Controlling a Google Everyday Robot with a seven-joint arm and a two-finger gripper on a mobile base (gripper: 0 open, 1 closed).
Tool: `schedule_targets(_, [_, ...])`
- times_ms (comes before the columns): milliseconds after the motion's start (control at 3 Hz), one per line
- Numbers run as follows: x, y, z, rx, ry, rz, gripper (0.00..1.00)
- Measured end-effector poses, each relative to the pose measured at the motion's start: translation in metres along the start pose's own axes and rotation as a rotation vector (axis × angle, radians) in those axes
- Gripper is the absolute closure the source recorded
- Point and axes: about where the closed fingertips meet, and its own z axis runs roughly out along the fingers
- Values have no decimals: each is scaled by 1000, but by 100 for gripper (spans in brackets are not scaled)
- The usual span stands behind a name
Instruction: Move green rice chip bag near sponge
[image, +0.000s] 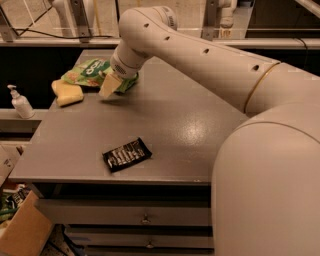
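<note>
Camera view: we are looking across the grey counter (190, 125) from its front edge.
Tool (109, 88): we are seeing the tool hanging low over the counter's far-left part, at the right end of the green rice chip bag (90, 72); we cannot tell whether it is spread, pressed together or pinching anything.
Arm (200, 50): the white arm is reaching in from the right, above the counter.
Bag: the green rice chip bag is lying at the far-left corner, its right edge partly hidden behind the tool.
Sponge (67, 93): the sponge is lying just beside the bag, at its front-left.
Black wrapper (126, 154): the black wrapper is lying near the front edge, well apart from both.
Pump bottle (20, 102): the pump bottle is standing on a ledge left of the counter.
</note>
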Motion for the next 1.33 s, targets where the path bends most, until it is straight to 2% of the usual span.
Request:
schedule_targets(333, [1,2,-3,-39,-3,0,0])
schedule_targets(667, [8,-5,-17,-85,-32,-4,0])
schedule_targets(1000, [29,-23,-38,-121,-81,-15,0])
schedule_targets(1333, [61,-50,-60,-136,-127,-16,0])
